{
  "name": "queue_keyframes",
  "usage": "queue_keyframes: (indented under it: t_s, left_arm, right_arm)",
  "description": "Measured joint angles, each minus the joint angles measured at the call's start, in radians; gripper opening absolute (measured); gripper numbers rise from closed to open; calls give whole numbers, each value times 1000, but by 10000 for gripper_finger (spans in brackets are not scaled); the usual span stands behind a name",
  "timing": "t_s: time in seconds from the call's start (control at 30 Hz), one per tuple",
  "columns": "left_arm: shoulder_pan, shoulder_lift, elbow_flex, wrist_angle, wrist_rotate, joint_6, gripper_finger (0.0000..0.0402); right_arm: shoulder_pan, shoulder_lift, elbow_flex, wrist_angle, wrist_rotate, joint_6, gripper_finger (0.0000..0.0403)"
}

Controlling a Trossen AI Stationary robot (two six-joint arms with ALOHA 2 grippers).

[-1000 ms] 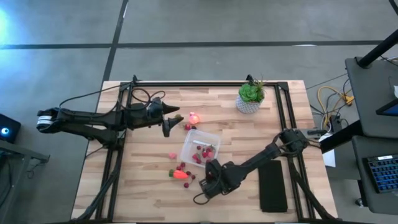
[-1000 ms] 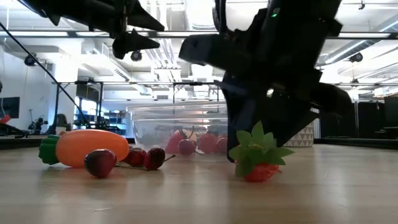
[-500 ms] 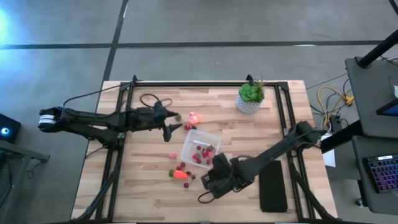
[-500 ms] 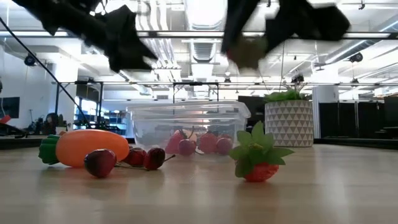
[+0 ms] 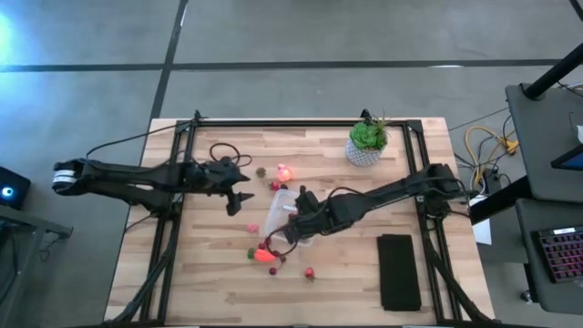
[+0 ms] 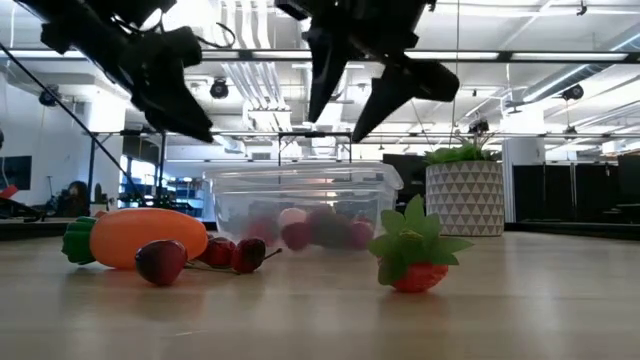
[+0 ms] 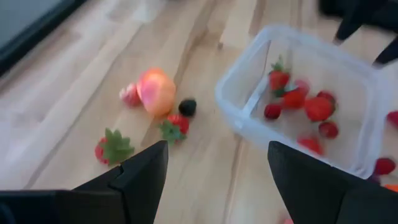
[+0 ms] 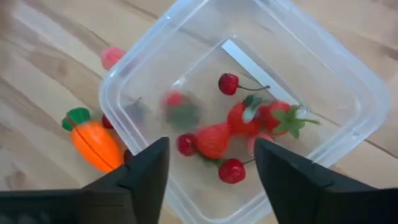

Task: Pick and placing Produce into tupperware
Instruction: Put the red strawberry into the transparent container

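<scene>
The clear tupperware (image 8: 134,65) stands mid-table with several red strawberries and cherries in it. A blurred red-and-green piece (image 8: 180,111) shows inside it, below my right gripper (image 8: 211,168), which hangs open over the box (image 5: 278,202). An orange carrot (image 5: 264,256) and cherries lie at the box's near side. One strawberry (image 6: 415,255) lies alone nearer the front edge. A pink-orange round fruit (image 7: 155,91) and small strawberries (image 7: 111,147) lie at the box's far left. My left gripper (image 5: 240,195) hovers open, tipped down, left of the box.
A potted plant (image 5: 367,143) stands at the far right. A flat black slab (image 5: 398,271) lies near the right front. Black frame rails (image 5: 173,228) run along the table's left and right sides. Bare wood shows along the near edge.
My right gripper has risen from the near side of the table, gone toward the far edge over the tupperware and opened; a piece it carried now shows blurred inside the box. My left gripper has sunk a little and tipped downward.
</scene>
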Motion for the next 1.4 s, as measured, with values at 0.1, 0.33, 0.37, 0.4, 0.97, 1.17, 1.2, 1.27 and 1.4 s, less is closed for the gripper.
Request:
queue_keyframes:
  t_s: [0.1, 0.33, 0.37, 0.4, 0.97, 1.17, 1.2, 1.27, 1.4]
  left_arm:
    - [0, -34, 0, -3, -4, 0, 262]
    - [0, -65, 0, -2, -30, 9, 262]
    - [0, -64, 0, -2, -30, 9, 262]
    - [0, -62, 0, -3, -30, 10, 262]
    - [0, -16, 1, -3, -26, 7, 262]
    - [0, -16, 1, -1, -25, 6, 262]
    - [0, -16, 1, -1, -25, 5, 262]
    - [0, -16, 1, -1, -24, 5, 262]
    - [0, -17, 1, -1, -23, 5, 262]
  right_arm:
    - [13, 0, 8, 0, 0, -16, 256]
    - [200, -3, 38, -17, 102, 4, 268]
    - [231, 0, 38, -14, 113, 43, 266]
    - [259, 7, 39, -11, 119, 88, 264]
    - [335, 145, 114, -88, -25, 917, 263]
    - [294, 145, 115, -30, -92, 965, 254]
    - [285, 145, 115, -29, -102, 942, 253]
    - [268, 154, 114, -38, -118, 905, 252]
    - [251, 192, 114, -44, -164, 885, 251]
